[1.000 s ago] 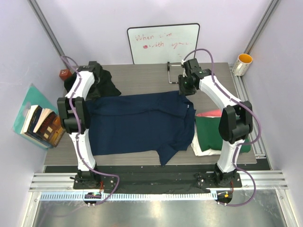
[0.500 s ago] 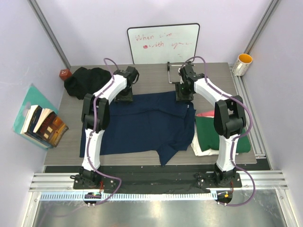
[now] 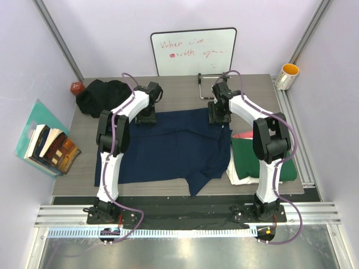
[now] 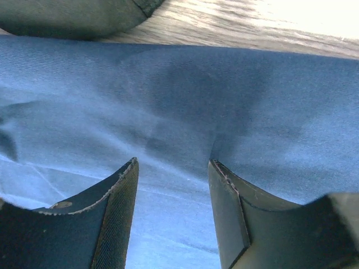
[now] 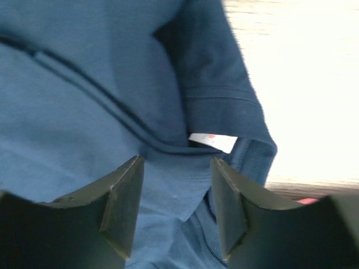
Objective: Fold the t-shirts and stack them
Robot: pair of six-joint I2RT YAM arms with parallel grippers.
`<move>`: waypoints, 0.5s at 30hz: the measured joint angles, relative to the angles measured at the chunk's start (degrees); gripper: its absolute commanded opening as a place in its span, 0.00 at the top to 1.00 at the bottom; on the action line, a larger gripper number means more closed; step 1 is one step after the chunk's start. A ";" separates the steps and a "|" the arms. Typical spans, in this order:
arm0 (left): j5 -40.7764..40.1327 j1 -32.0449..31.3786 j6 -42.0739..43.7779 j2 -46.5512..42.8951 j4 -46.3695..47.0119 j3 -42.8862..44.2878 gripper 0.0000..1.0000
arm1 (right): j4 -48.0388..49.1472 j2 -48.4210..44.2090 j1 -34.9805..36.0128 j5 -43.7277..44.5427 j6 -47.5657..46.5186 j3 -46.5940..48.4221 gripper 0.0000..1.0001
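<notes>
The right wrist cam showed us a white neck label (image 5: 212, 142) on the navy t-shirt (image 3: 168, 147), just a speck from the top view; the shirt lay spread mid-table. A second earlier our left arm was over by the black t-shirt (image 3: 101, 96), far left. Both arms stretched to the navy's far edge, left gripper (image 4: 173, 168) and right gripper (image 5: 176, 165) pointing down, jaws apart, empty.

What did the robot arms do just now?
The left gripper swung from the table's left side to the navy shirt's far edge; the right gripper edged toward its collar. Both are open, holding nothing. The black shirt and folded stack stayed put.
</notes>
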 measured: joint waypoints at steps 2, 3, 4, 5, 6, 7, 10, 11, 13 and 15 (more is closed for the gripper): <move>0.24 -0.04 -0.04 0.07 0.15 -0.13 0.47 | 0.68 -0.11 0.00 1.57 -0.02 -0.96 0.42; 0.31 -0.11 -0.07 0.13 0.22 -0.13 0.47 | 0.94 -0.13 0.00 2.14 0.00 -1.42 0.42; 0.35 -0.15 -0.07 0.17 0.33 -0.13 0.47 | 1.07 -0.17 0.00 2.84 -0.02 -1.92 0.41; 0.44 -0.17 -0.07 0.22 0.37 -0.15 0.47 | 1.18 -0.20 -0.02 3.39 0.00 -2.40 0.41; 0.48 -0.26 -0.07 0.28 0.39 -0.15 0.47 | 1.29 -0.22 -0.09 3.76 0.02 -2.84 0.41; 0.52 -0.26 -0.07 0.33 0.46 -0.17 0.47 | 1.33 -0.24 -0.15 3.96 0.02 -3.15 0.41; 0.81 -0.31 -0.04 0.68 0.57 -0.20 0.48 | 1.79 -0.28 -0.79 4.15 0.20 -4.39 0.41; 0.87 -0.31 -0.04 0.81 0.57 -0.17 0.47 | 1.88 -0.28 -0.94 4.11 0.24 -4.76 0.41; 0.87 -0.31 -0.02 0.81 0.55 -0.13 0.47 | 2.03 -0.28 -1.31 3.85 0.39 -5.22 0.47; 0.90 -0.31 0.00 0.81 0.55 -0.11 0.48 | 2.27 -0.28 -1.53 3.50 0.46 -5.35 0.55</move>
